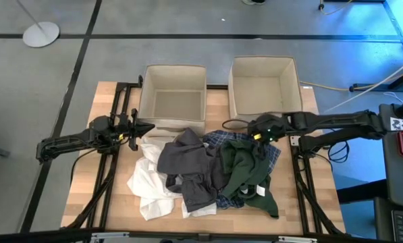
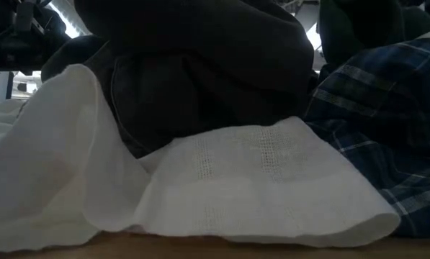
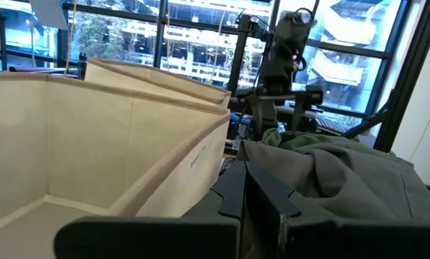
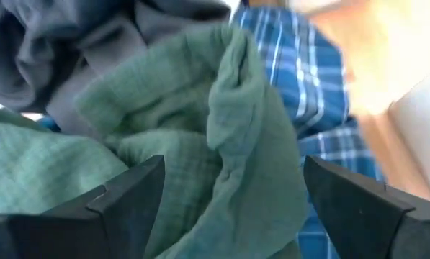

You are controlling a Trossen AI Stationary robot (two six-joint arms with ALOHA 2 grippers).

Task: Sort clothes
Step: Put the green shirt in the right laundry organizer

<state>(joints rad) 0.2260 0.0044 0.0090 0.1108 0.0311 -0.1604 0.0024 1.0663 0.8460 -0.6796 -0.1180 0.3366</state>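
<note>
The clothes lie in a pile on the table's middle: a dark grey garment (image 1: pixel 187 165) on top, a dark green one (image 1: pixel 248 172) to its right, a blue-and-white plaid shirt (image 1: pixel 223 138) under them, and white shirts (image 1: pixel 150 185) at the left and near side. My right gripper (image 1: pixel 254 135) is open just above the green garment's far part (image 4: pixel 229 122), with a raised fold between its fingers. My left gripper (image 1: pixel 147 127) is shut and empty, level at the pile's far left corner, beside the left box (image 3: pixel 92 144). My right gripper comes down slanting from the table's right over the green garment. A raised fold (image 4: pixel 251 144) stands between its open fingers (image 4: pixel 128 198). I cannot tell whether the fingers touch the cloth. The garment lies on the pile.
Two beige square fabric boxes stand at the table's far edge, the left one (image 1: pixel 173 69) and the right one (image 1: pixel 265 62), both open on top. In the low view the white cloth (image 2: pixel 258 180) lies in front of the grey garment (image 2: pixel 200 79) and plaid shirt (image 2: pixel 387 122).
</note>
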